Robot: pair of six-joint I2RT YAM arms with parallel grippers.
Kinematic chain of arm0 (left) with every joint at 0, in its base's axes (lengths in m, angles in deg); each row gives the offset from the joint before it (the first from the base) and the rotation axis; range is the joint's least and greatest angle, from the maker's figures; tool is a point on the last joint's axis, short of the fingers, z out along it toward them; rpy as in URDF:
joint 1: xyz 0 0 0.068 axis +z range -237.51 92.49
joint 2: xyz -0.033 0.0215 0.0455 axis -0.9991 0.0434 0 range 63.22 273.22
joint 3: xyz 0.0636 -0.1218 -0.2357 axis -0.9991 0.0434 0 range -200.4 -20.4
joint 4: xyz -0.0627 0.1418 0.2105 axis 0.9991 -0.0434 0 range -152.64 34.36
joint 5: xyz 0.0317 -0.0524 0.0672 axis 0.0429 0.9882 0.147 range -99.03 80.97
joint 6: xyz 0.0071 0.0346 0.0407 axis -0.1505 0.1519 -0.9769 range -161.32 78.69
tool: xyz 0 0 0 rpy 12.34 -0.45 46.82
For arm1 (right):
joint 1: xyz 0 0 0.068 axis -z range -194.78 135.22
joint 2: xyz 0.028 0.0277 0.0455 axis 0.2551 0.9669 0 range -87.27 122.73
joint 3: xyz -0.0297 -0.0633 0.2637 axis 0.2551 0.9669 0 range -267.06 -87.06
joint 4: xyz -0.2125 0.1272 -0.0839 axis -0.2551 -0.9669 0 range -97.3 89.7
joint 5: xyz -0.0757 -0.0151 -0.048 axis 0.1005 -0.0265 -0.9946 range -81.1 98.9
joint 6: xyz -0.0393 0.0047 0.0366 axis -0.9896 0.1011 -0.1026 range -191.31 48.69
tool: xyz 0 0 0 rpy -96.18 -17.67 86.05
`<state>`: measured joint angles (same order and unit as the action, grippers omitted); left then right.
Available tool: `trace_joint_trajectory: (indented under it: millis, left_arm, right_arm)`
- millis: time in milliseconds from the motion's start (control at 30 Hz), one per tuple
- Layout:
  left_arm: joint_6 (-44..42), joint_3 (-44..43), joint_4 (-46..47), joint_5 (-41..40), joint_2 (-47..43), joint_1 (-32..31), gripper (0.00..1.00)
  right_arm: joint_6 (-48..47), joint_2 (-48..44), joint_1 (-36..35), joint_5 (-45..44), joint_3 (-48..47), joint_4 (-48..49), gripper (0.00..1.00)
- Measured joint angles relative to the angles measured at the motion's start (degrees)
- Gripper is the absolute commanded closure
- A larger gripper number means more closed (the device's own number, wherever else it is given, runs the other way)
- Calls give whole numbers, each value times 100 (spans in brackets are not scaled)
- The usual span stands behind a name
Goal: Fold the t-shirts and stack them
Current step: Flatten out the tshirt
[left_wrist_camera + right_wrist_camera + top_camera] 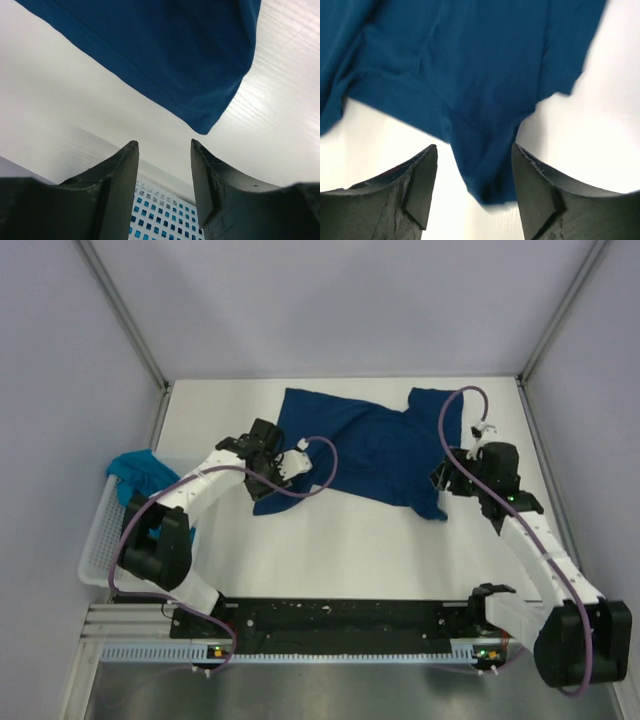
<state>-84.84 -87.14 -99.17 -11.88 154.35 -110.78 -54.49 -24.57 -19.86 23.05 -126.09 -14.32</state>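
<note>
navy t-shirt [370,445] spread mid-table, teal t-shirt [140,470] in the basket [100,540] at nine o'clock. left gripper [165,145] gapes empty at the navy t-shirt's seven o'clock corner; right gripper [475,150], fingers apart, hovers above its four o'clock corner.

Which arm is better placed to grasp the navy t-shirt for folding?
Right, probably: navy t-shirt cloth lies below the right tool's open jaws; the shirt's corner sits ahead of the left tool, outside its gap.

Bright, even light falls from overhead, leaving faint soft shadows on the white table [340,560]. In the right wrist view, motion blur smears the navy shirt [470,75].
</note>
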Motion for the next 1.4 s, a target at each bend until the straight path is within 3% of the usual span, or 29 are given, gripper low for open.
trace_joint_trajectory:
  millis: [100, 200, 300, 467, 767, 1067, 1267, 1400]
  left_arm:
    - [-96, 166, -83, -2, -186, 68, 51]
    - [-221, 282, -149, -17, -505, 149, 55]
    - [-339, 332, -243, 13, -765, 210, 57]
    - [-417, 763, -188, 31, -824, 229, 54]
    - [-490, 1596, 741, 11, -767, 221, 52]
    - [-531, 1665, 1388, -188, -61, 81, 56]
    - [-507, 1668, 1561, -289, -11, 50, 71]
    - [-474, 1668, 1633, -308, 57, 50, 100]
  right_arm:
    - [31, -774, 0, -621, -15, 98, 39]
    - [-140, -741, 11, -894, -490, 59, 43]
    - [-459, 46, 26, -885, -1357, -96, 57]
    - [-833, 1856, 122, -730, -2562, -350, 67]
    - [-1268, 4380, 498, -173, -3908, -859, 67]
    - [-1432, 5246, 490, 11, -4439, -1019, 68]
    - [-1497, 5506, 490, -24, -4548, -1062, 67]
    - [-1572, 5519, 490, -127, -4586, -1095, 59]
